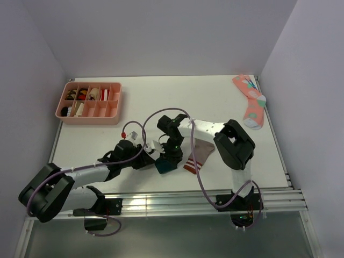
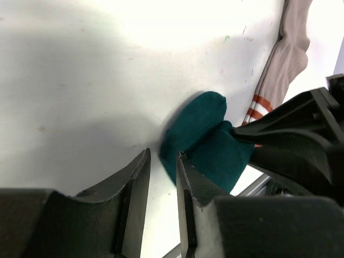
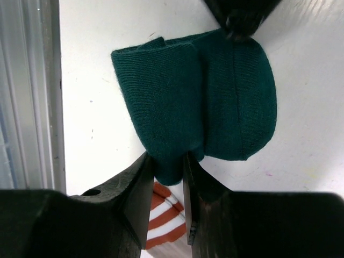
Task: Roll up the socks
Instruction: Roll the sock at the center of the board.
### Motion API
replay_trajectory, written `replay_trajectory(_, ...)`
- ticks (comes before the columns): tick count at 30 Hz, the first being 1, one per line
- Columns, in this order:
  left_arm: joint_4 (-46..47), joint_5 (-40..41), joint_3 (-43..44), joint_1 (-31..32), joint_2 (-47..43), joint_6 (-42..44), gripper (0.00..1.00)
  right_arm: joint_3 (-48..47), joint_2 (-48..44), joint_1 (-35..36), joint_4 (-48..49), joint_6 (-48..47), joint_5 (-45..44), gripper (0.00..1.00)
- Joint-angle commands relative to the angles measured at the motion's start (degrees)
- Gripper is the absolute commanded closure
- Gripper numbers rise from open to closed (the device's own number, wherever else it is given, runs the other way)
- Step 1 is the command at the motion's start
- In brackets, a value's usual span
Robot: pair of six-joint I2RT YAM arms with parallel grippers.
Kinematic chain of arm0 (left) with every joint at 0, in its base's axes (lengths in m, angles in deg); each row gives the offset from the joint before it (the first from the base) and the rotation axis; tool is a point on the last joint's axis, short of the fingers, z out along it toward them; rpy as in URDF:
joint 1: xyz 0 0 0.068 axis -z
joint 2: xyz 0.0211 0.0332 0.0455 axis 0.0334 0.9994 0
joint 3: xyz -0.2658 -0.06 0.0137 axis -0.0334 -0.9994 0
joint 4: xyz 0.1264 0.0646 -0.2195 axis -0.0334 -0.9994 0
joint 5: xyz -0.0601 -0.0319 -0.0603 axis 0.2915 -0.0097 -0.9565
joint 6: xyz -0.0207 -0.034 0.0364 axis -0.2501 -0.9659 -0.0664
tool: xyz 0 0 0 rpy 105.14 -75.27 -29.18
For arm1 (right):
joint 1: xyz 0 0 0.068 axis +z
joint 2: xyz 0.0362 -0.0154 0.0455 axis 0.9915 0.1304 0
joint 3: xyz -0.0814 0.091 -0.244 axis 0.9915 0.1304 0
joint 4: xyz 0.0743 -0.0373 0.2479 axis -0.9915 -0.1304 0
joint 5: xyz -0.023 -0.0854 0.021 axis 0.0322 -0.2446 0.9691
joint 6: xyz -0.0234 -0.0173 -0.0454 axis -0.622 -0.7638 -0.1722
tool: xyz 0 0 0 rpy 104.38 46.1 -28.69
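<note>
**A:** Right gripper (image 3: 169, 161) first, since its fingers sit closest to the lens in the right wrist view. Is it holding anything?

**B:** Yes. It is clenched on a fold of the green sock (image 3: 215, 91), which lies doubled over on the desk (image 3: 91, 118). Below the fingers, the striped cuff of the brown sock (image 3: 164, 217) peeks out.

**A:** And the left wrist view?

**B:** The left gripper (image 2: 163, 156) is released. Bare desk shows between its 2 fingers, and 1 finger touches the green sock's edge. The brown sock stretches away flat at upper right.

**A:** From the top?

**B:** Both arms meet near the front middle of the desk, over the 2 socks. A pink sock (image 1: 251, 101) lies well apart at far right, and a pink tray (image 1: 88, 119) sits at far left.

**A:** So which step is this?

**B:** I judge the roll barely begun: 1 sock is folded and the other lies unrolled beside it. Next, the left gripper likely needs to take hold of the green fold, so the right can turn it without it springing open.
</note>
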Motion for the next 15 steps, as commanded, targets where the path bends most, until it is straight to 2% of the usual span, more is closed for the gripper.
replay_trajectory(1,0.2,4.9,-2.4,-0.1,-5.2,1.4,0.68,-1.9,2.9,-0.4,-5.7,-0.5,-1.6,0.68)
replay_trajectory(9,3.4,8.2,-8.1,2.7,-17.1,2.8,0.64,-7.9,7.3,-0.4,-10.0,-0.8,-1.0,0.67)
replay_trajectory(15,8.5,10.9,-10.7,7.8,-19.5,4.0,0.59,-14.8,12.2,-0.4,-15.6,-0.9,0.0,0.67)
